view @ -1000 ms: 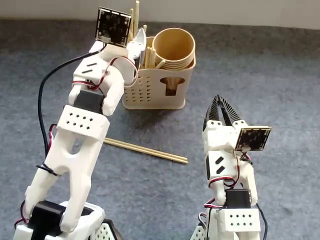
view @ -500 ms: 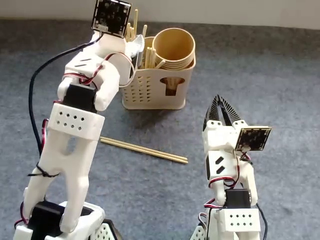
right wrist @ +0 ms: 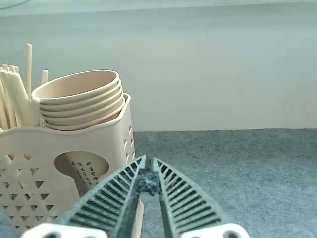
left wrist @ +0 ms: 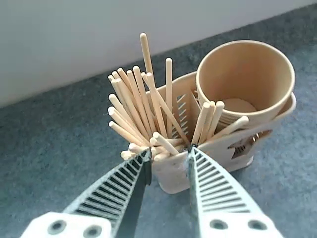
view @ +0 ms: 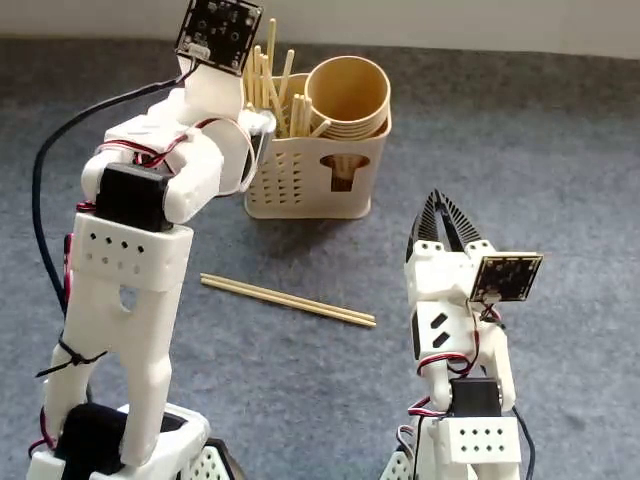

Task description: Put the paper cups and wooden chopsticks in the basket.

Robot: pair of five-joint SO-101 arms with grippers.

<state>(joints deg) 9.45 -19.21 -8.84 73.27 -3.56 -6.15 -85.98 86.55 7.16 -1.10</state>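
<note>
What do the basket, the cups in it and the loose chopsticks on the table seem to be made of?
Basket: probably moulded plastic, cream and matte, judging by its slotted walls and cut-out. Cups: likely paper, tan, with thin stacked rims. Loose chopsticks: apparently bare wood, pale and unvarnished-looking.

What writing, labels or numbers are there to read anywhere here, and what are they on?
Small dark print on a paper cup, seen through the oval opening in the basket: too small to read.
No other words, numbers or signs can be read on the arms, the chopsticks or the table.
</note>
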